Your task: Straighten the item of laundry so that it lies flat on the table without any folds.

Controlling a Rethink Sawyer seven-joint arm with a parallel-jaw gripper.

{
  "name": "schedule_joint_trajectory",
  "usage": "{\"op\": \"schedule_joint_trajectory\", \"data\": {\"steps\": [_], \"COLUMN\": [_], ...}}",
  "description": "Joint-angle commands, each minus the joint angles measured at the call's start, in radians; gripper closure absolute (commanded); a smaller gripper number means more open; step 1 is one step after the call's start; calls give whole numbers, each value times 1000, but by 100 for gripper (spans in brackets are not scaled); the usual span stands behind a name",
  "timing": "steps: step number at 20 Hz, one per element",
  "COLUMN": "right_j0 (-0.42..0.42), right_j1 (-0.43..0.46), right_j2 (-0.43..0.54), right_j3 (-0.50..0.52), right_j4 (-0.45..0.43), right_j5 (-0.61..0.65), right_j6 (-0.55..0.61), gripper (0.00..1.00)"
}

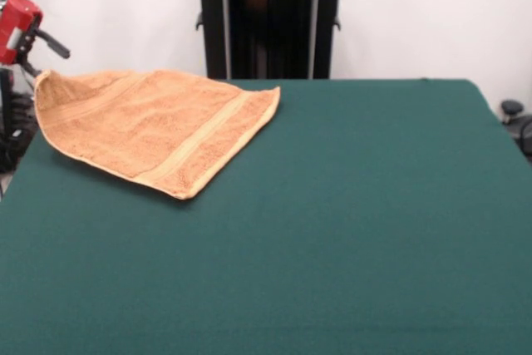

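The item of laundry, a light orange-tan terry towel, lies on the far left part of the table, which is covered in dark green cloth. The towel is spread out at an angle. A woven stripe band runs near its right edge. Its far left corner reaches the table's left edge and looks slightly raised. No gripper shows in the front view.
The black robot pedestal stands behind the table's far edge at the top centre. A red and black part of the arm shows at the left edge, above the towel's corner. A dark object sits beyond the table's right edge.
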Motion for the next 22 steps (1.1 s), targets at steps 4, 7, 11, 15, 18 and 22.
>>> {"op": "schedule_joint_trajectory", "data": {"steps": [4,7,11,15,18,22], "right_j0": [67,69,70,75,66,57], "right_j1": [51,30,-28,-97,-156,-234], "right_j2": [-95,-84,-42,7,61,127], "right_j3": [-106,-93,-54,-18,43,106], "right_j4": [-1,-14,-44,-65,-72,-59], "right_j5": [55,48,20,-3,-32,-47], "right_j6": [-309,-308,-306,-296,-261,-210], "gripper": [0,0,0,0,0,0]}}
